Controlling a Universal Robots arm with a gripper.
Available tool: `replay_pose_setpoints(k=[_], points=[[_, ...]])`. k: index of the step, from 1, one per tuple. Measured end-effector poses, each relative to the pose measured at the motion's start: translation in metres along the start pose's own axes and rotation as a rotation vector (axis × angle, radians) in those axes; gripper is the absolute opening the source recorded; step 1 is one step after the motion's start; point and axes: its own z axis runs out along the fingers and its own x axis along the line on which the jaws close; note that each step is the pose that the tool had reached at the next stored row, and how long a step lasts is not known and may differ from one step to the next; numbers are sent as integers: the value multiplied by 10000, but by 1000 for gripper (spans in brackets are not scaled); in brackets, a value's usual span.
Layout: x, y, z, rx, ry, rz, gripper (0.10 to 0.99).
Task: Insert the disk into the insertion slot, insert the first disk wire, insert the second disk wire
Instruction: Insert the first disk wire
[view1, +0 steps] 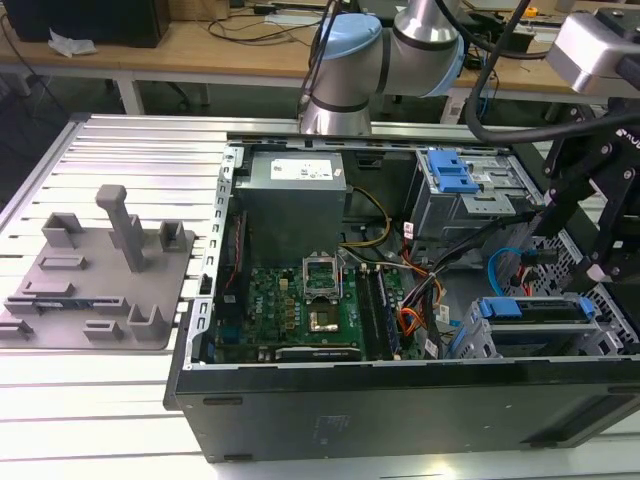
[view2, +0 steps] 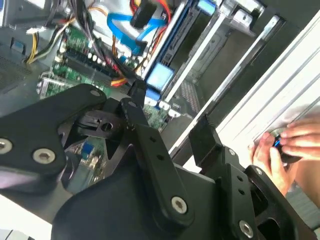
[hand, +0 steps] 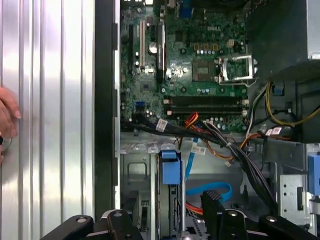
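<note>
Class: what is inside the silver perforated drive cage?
The disk in its bright blue plastic caddy sits in a bay of the silver perforated sheet-metal cage; the metal covers its body and any plugs.

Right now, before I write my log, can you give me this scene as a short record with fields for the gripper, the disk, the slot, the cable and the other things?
gripper: open, holding nothing, over the drive end of the computer case
disk: in its blue caddy, sitting in a bay of the insertion slot
insertion slot: silver perforated cage, at the exterior view's right
blue cable: loops near the cage; ends not clear
hand: on the table, outside the case
grey fixture: at the exterior view's left, apart from the case
</note>
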Motion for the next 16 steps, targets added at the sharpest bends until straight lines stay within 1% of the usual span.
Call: replay_pose_setpoints(k=[2, 3, 4, 5, 7, 8, 10, 11, 12, 13, 14, 15, 16], points=[[-6, 0, -1, 316, 66, 29, 620], [-8, 8, 4, 487, 171, 156, 620], [-56, 26, 10, 495, 501, 156, 620], [-192, 26, 14, 497, 683, 152, 620], [-341, 27, 20, 497, 698, 152, 620], [-406, 28, 25, 488, 879, 150, 620], [-425, 29, 25, 446, 1250, 145, 620], [-434, 29, 26, 426, 1548, 140, 620], [-446, 28, 25, 418, 1977, 133, 620], [-450, 27, 26, 419, 2144, 131, 620], [-453, 27, 26, 422, 2439, 128, 620], [-453, 28, 26, 423, 2783, 122, 620], [-454, 28, 27, 425, 2983, 118, 620]])
